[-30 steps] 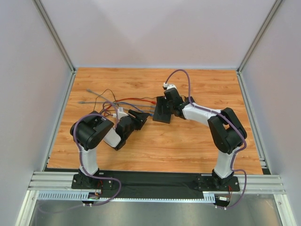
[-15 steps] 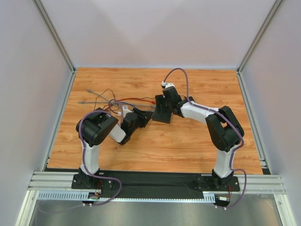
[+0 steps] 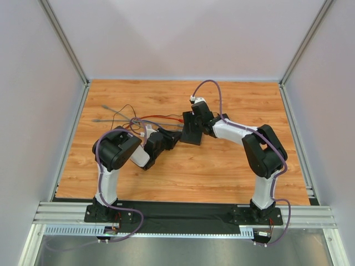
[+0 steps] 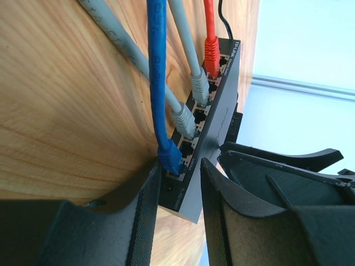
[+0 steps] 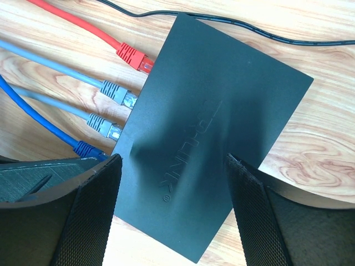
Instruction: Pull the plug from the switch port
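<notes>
The left arm stretched low over the worktop [image 3: 222,172], the left claw [image 4: 179,164] parted, its tips flanking the blue plug [image 4: 170,158] seated in the switch [image 4: 213,127], which lay near the worktop's middle. "TP-LINK" was embossed on its lid. The right arm bent over it, the right claw [image 5: 173,159] spread wide above the lid, holding nothing

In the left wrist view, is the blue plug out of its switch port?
No, the blue plug sits seated in the end port of the switch.

My table [image 3: 222,172]: wood-grain top.
On it: flat black switch [image 5: 213,144].
Cables on it: red cable [image 5: 132,57], two grey cables [image 5: 55,65], blue cable [image 5: 87,149], black cable [image 5: 244,24].
</notes>
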Robot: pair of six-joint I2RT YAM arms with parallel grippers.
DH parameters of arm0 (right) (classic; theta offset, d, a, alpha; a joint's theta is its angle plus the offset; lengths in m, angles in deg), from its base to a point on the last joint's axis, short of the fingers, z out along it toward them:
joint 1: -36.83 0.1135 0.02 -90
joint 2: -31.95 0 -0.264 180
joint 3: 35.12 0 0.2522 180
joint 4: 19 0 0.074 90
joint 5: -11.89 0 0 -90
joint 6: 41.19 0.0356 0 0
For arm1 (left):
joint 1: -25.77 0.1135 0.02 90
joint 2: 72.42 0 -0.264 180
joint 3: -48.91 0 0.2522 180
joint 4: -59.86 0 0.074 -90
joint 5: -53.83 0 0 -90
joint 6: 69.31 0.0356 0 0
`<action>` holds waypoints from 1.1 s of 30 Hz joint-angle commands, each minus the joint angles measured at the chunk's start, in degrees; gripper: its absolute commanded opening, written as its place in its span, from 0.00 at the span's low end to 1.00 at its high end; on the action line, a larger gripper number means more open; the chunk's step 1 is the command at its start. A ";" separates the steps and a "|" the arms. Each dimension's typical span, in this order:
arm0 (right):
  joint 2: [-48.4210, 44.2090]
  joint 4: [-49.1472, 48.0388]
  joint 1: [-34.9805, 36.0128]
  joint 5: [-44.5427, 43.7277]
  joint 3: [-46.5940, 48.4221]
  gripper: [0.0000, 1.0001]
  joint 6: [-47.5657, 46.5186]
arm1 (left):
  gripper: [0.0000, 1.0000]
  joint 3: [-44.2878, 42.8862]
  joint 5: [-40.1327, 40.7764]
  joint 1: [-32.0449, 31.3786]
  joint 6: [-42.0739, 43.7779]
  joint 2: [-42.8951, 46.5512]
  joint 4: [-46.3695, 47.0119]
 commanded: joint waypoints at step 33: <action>2.79 2.52 -0.30 1.25 2.47 0.77 -0.97 | 0.34 1.82 2.01 -0.27 -5.11 -7.15 7.86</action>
